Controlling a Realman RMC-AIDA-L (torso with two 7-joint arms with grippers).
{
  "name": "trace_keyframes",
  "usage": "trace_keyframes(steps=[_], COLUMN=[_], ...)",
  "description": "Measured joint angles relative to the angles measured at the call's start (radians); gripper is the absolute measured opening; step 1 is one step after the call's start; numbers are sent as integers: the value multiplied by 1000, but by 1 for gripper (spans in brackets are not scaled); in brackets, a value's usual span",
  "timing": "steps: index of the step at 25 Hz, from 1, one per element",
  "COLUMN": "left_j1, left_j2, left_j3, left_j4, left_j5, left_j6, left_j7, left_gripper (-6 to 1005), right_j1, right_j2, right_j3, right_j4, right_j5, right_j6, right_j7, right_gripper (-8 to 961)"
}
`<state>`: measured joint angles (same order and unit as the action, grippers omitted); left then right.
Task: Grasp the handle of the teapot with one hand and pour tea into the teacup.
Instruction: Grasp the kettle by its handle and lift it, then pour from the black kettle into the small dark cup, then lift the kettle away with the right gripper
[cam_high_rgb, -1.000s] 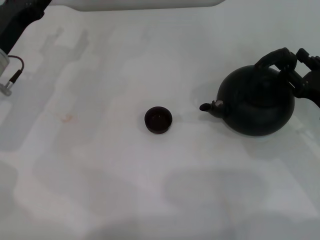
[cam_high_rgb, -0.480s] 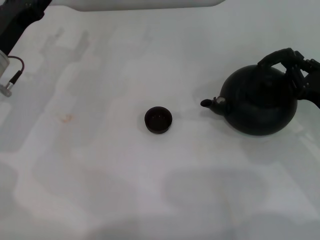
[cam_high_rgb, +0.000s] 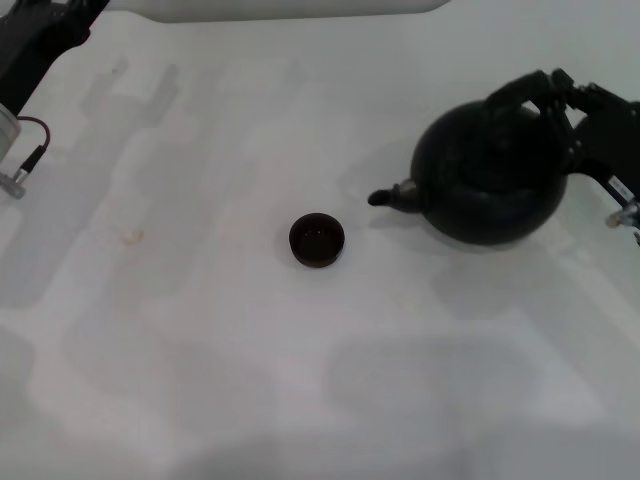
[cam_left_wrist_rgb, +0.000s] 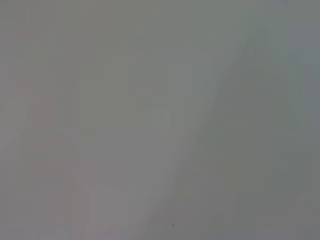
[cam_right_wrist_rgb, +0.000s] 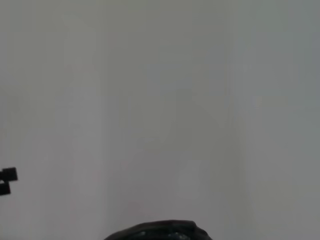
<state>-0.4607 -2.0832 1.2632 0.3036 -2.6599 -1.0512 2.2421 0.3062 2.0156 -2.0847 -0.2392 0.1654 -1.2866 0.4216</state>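
While unlabelled, teapot (cam_high_rgb: 490, 185) hangs — right hand (cam_high_rgb: 562, 100) gripping handle (cam_high_rgb: 522, 90).

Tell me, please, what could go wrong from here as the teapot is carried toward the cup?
1. The right gripper holds the teapot only at the far end of its handle, so the heavy pot may swing or slip.
2. The teacup is tiny next to the pot, and the spout is short; tea could easily miss it and spill onto the white table.
3. A low swing could knock the cup over.
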Motion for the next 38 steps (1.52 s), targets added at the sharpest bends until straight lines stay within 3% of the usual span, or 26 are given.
trace_keyframes(steps=[15,38], left_j1=[1,-7], left_j2=[-2,-2], left_j3=[-4,0], left_j4=[-13,-12], left_j5=[0,-16], left_j6=[0,11], left_j7=[-1,-7], left_gripper=[774,774], right_j1=[34,57], right_j2=[0,3], right_j3=[-44,-84], right_j4=[-143,-173], right_j5=[0,0], right_j6=[96,131], right_j7=[-358,-764], right_gripper=[150,107])
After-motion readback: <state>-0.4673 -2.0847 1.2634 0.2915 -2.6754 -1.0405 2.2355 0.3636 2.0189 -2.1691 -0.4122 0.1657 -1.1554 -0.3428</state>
